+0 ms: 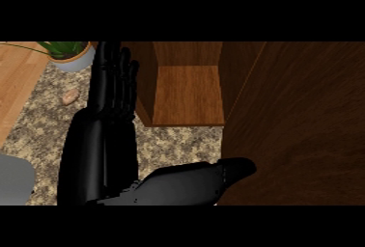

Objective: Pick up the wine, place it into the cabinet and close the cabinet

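The wooden cabinet [187, 91] stands on the speckled counter with its inside shelf showing, and no wine bottle shows there or anywhere else. Its dark brown door [299, 125] fills the right side, swung partway across. My left thumb [192, 182] lies low in the middle, its tip over the door's near edge. My left hand [107, 120] rises large at the left of the cabinet with straight fingers [118, 67] pointing up, holding nothing. It hides part of the counter and the cabinet's left wall.
A potted green plant [70, 54] stands at the back left. A small beige object [70, 97] lies on the speckled counter [43, 125] near it. A light wooden surface [16, 82] runs along the left edge. A grey object [13, 181] shows at the lower left.
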Available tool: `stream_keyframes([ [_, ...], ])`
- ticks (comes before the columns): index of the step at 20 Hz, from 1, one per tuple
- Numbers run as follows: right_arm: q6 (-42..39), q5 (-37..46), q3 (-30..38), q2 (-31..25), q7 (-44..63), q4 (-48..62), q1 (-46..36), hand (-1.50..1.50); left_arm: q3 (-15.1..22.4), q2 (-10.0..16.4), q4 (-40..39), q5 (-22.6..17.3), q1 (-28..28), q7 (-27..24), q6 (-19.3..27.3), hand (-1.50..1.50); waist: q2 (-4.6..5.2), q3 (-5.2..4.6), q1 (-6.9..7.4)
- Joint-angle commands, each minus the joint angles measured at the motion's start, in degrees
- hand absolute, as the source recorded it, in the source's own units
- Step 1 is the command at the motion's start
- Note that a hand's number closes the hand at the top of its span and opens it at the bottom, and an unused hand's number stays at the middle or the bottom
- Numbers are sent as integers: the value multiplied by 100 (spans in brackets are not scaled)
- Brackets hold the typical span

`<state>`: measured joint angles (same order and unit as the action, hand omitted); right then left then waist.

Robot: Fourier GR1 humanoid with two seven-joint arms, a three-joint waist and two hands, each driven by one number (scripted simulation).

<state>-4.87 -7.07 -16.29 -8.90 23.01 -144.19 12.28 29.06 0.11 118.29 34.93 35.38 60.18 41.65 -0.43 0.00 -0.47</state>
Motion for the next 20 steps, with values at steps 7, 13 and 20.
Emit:
stream_keyframes([
  [7,105,-111,-177,-65,269,-1173,377,-150,-478,479,906,122,-756,271,-645,-150,3,1,11],
  [13,325,-146,-213,-117,882,-1418,97,-150,-945,673,961,-201,-885,358,-911,-150,11,-2,-13],
  [20,174,-200,-273,-138,500,-1228,300,-150,-1262,1021,1127,-818,-1913,-534,-804,-150,29,-3,-49],
])
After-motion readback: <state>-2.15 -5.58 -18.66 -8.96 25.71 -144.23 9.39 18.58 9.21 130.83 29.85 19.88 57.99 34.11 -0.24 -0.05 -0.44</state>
